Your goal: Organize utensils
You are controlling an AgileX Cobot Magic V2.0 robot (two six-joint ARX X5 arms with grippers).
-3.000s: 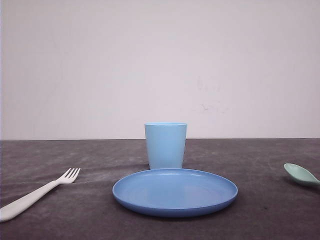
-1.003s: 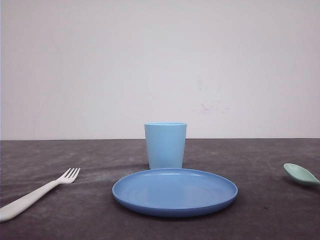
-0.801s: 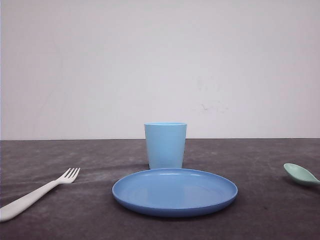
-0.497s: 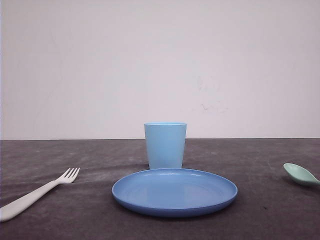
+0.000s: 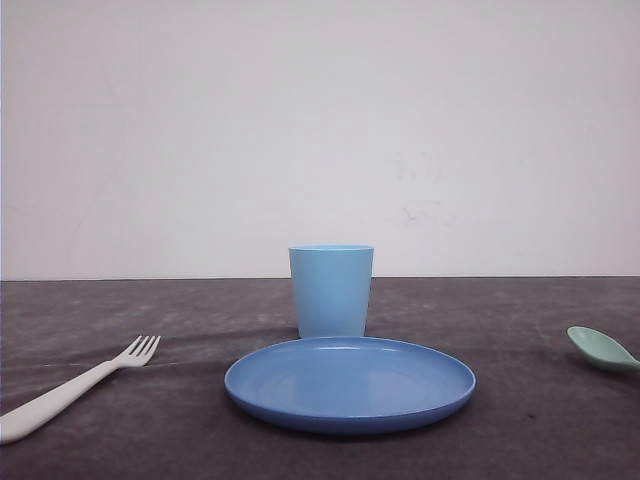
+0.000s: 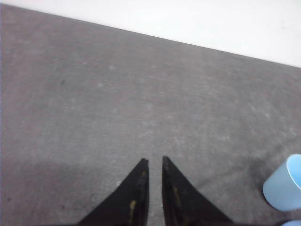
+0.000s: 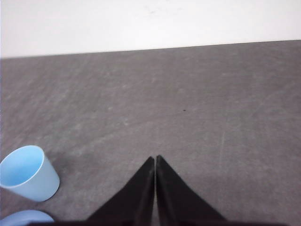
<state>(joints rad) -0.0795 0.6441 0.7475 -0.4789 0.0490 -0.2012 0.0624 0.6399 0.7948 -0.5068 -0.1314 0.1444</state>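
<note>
- Fork (image 5: 70, 388), white, lies on the dark table (image 5: 150, 310) at the near left, its handle running off the frame's left edge.
- Spoon (image 5: 603, 350), mint-green, sits at the far right edge, well apart from the plate (image 5: 349, 385).
- Cup (image 5: 331, 290) stands upright just behind the plate.
- Left gripper (image 6: 155, 162) fingers are nearly together, holding nothing, over bare cloth.
- Right gripper (image 7: 155, 160) fingers are closed to a slit, empty.
</note>
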